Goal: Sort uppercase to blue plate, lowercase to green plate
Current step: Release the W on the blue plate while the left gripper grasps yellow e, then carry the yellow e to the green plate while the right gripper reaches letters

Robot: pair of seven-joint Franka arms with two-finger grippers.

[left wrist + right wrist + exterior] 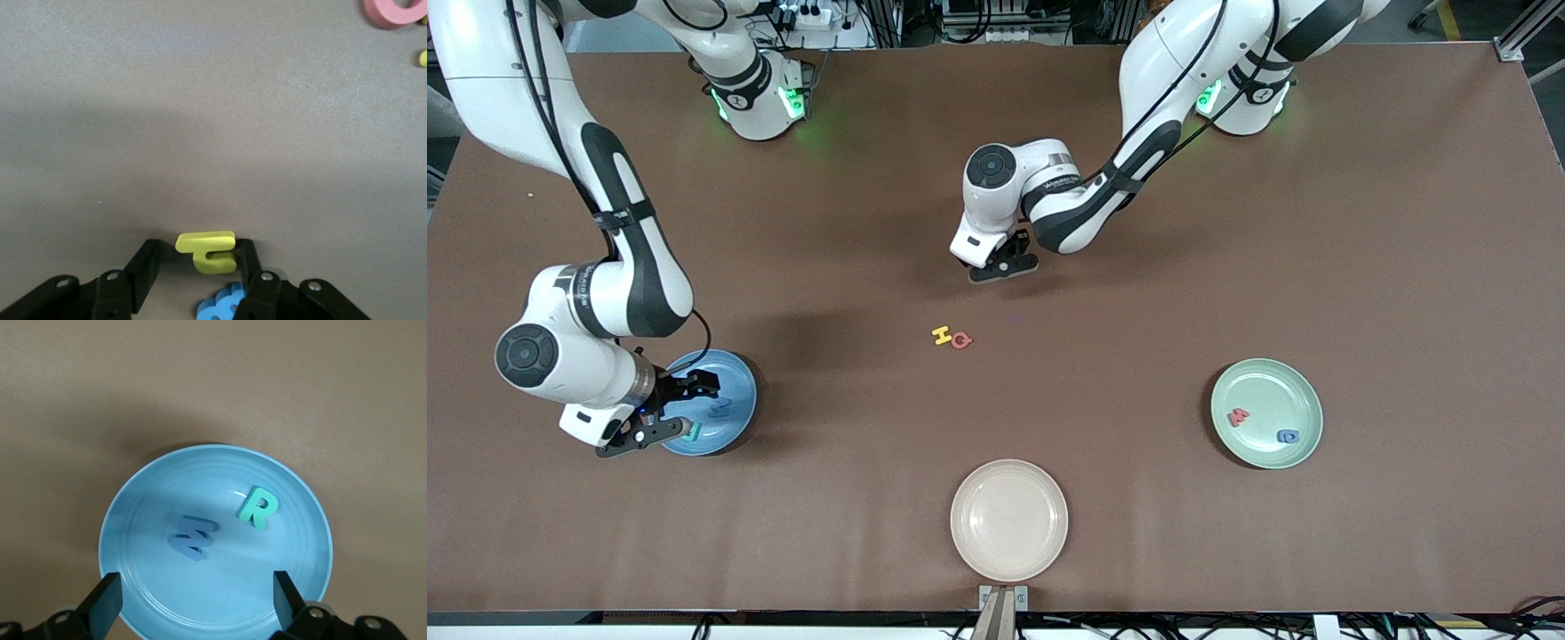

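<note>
My left gripper (pixel 1005 264) is down at the table's middle, nearer the robots than the yellow H (pixel 941 335) and red Q (pixel 961 340). In the left wrist view its fingers (pixel 148 261) stand open around a yellow lowercase letter (pixel 207 252). One finger touches the letter and a gap stays at the other. A blue lowercase letter (pixel 223 303) lies partly under a finger. My right gripper (pixel 680 409) hangs open and empty over the blue plate (pixel 738 391). That plate (pixel 133 513) holds the blue M (pixel 193 537) and the teal R (pixel 258 508). The green plate (pixel 1272 378) holds a red w (pixel 1238 417) and a blue letter (pixel 1288 436).
A cream plate (pixel 1009 551) sits at the table's edge nearest the front camera, between the other two plates. The red Q (pixel 393 10) and a bit of the yellow H (pixel 423 59) show at the edge of the left wrist view.
</note>
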